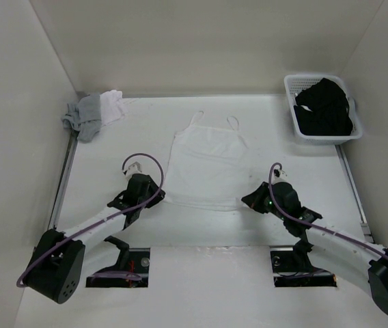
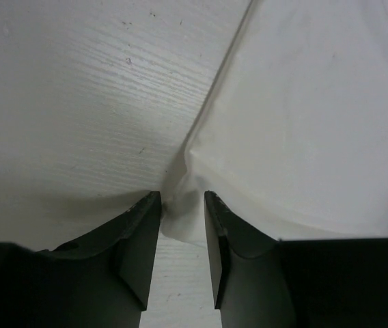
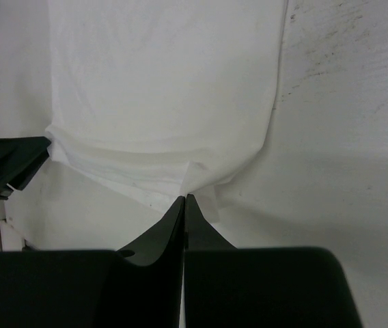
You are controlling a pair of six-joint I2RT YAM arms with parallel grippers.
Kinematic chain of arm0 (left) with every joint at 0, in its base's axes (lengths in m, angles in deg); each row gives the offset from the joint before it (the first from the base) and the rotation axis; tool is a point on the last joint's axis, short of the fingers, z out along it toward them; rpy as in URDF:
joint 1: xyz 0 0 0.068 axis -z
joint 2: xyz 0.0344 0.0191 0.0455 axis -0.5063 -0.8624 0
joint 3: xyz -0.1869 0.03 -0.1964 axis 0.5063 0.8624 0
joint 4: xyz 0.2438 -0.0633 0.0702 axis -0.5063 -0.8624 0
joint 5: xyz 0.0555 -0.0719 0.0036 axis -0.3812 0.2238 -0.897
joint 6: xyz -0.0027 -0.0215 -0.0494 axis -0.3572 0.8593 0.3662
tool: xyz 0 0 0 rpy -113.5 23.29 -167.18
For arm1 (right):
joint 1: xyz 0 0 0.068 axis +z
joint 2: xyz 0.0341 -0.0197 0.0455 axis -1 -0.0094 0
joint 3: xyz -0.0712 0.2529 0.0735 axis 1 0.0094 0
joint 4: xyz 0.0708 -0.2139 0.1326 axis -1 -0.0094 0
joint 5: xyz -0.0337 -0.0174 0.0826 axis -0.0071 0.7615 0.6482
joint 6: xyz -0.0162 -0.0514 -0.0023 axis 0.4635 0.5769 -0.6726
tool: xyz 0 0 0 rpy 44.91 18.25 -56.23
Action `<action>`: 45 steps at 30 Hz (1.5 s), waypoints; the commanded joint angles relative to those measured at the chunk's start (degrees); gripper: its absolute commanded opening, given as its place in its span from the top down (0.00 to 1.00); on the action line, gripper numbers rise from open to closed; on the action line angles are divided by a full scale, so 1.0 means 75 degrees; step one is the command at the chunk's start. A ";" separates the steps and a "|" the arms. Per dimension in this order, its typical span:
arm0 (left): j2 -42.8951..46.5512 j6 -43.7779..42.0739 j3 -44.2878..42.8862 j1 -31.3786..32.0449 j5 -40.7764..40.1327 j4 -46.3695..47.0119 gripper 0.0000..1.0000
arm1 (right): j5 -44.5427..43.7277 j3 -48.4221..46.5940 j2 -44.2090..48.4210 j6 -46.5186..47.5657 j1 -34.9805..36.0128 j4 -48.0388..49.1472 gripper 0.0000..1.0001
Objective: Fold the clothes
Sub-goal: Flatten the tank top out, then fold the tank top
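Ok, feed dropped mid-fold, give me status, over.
Left gripper open, camisole corner between its jaws. Right gripper shut on the other hem corner. Camisole flat, unfolded. Basket, grey pile far off.

No words, labels, brand marks, numbers or signs can be read anywhere in the overhead view or either wrist view.
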 commanded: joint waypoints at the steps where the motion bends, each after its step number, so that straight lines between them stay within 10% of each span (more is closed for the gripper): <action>1: 0.0037 -0.0223 -0.0077 0.0078 -0.0401 -0.0494 0.74 | -0.0139 -0.0074 0.0093 0.0003 0.0072 0.0176 0.98; 8: 0.0807 -0.0188 -0.0147 0.0065 0.0042 -0.1066 0.98 | -0.0198 -0.0051 0.0384 -0.0067 0.0107 -0.0011 0.99; 20: 0.4210 0.1031 -0.1188 0.0863 -0.0671 -0.4047 1.00 | -0.1931 -0.0646 0.2764 -0.1475 0.2463 -0.3245 1.00; 33: -0.0520 0.0785 -0.3251 -0.0344 -0.0602 0.1037 0.99 | -0.0164 -0.2416 -0.0489 0.0729 -0.1249 -0.0273 0.99; 45: -0.4553 0.0820 -0.5712 -0.0907 -0.0378 0.1873 0.97 | 0.0867 -0.4466 -0.4719 0.0659 -0.2880 0.1616 0.98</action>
